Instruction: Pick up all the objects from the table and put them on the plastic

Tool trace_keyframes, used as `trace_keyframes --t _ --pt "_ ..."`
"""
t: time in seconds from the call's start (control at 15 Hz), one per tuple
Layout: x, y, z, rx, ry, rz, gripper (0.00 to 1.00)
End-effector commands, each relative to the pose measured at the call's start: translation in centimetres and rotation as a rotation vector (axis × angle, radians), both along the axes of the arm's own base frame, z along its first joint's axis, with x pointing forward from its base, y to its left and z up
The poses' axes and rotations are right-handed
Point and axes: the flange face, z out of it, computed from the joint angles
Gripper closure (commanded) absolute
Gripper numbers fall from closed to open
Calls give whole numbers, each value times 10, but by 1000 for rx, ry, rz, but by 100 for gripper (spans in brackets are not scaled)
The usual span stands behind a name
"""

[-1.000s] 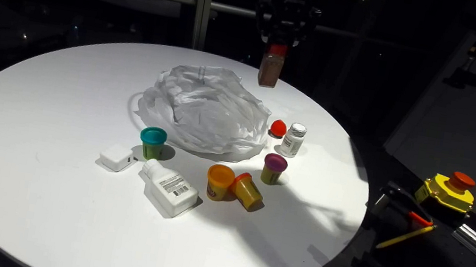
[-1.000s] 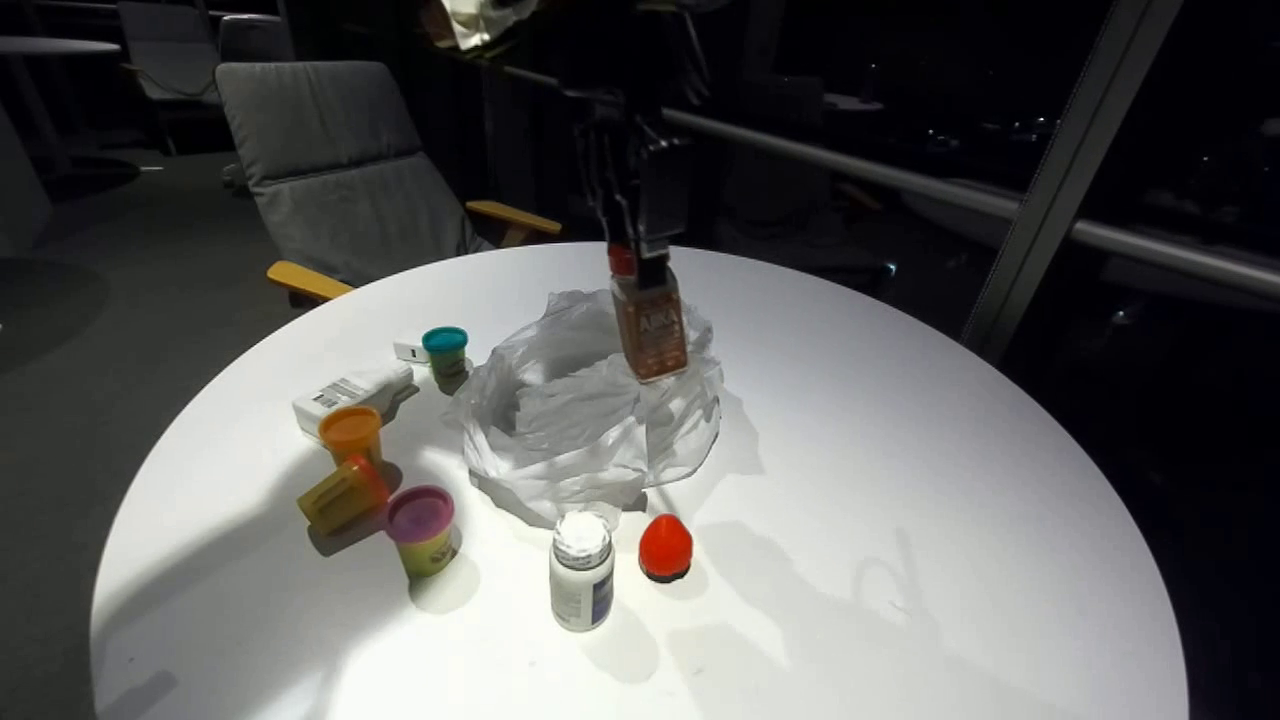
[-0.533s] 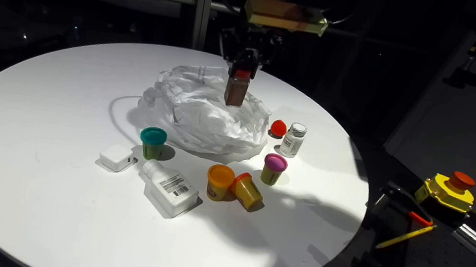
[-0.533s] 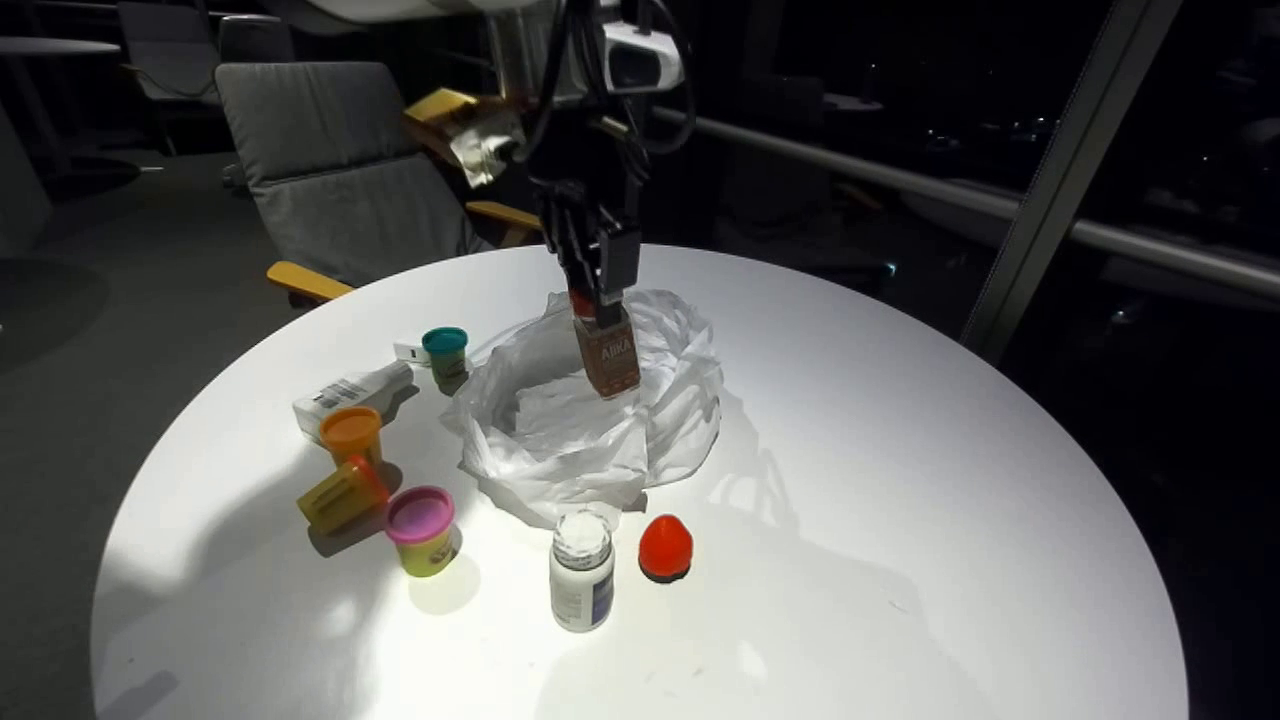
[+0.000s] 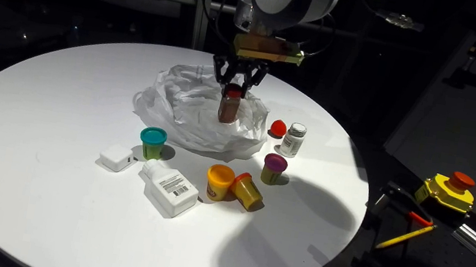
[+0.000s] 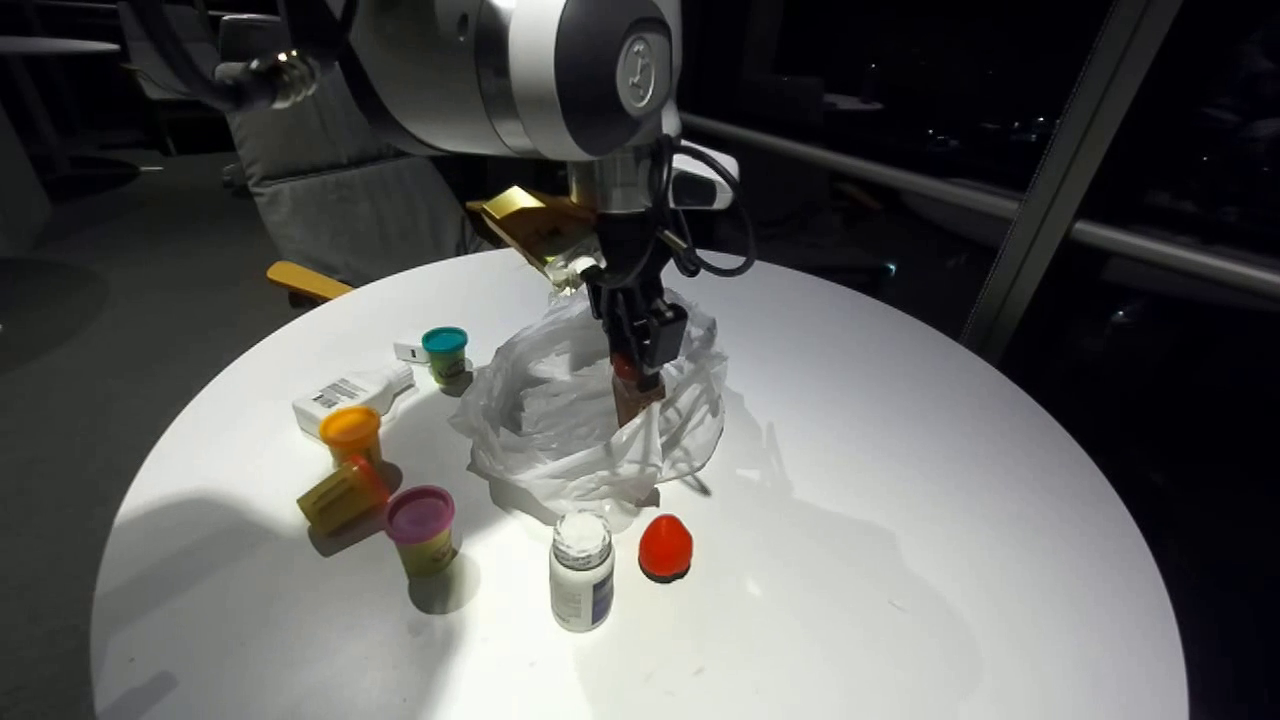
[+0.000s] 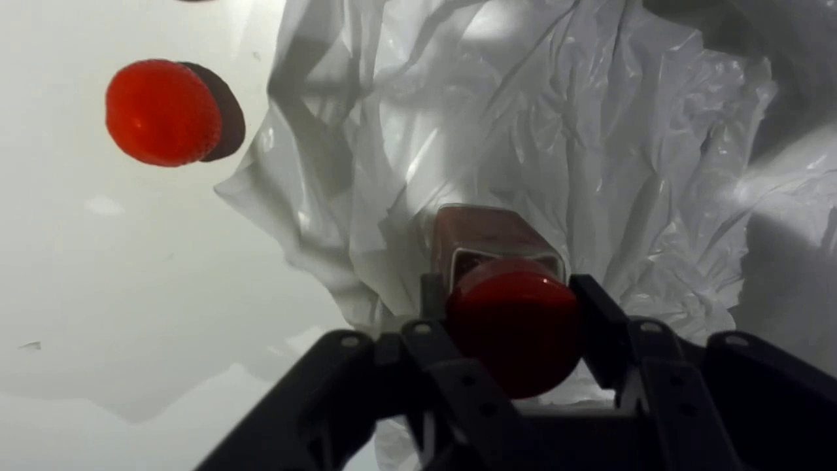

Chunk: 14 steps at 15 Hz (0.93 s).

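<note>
On the desk [image 5: 41, 198], four dough tubs [image 5: 220, 183], two bottles [image 5: 173, 192], a white block [image 5: 116, 158] and red ball [image 5: 278, 128] remain, the hand [image 5: 234, 91] gripping an unreleased spice jar [image 5: 228, 110] over the plastic bag [image 5: 191, 114].

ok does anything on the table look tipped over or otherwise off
Yes: the red-lidded yellow tub and the larger white bottle lie on their sides, odd because the orange-lidded tub beside them stands upright. I see no spill.

Red-capped brown bottle [image 5: 229, 107], whitish plastic [image 5: 197, 112]
</note>
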Motion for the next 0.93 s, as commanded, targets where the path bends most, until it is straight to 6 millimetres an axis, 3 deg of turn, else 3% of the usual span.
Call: trace_keyframes --t 0.0,0.2,0.47,0.67,0.87 --pt "4 4 28 -9 -51 23 18" --pt "-20 18 72 -61 -17 -5 0" --pt "-70 23 113 -189 58 -37 0" --pt "-114 14 113 -242 156 50 0" --pt "-142 -13 89 -177 206 174 0"
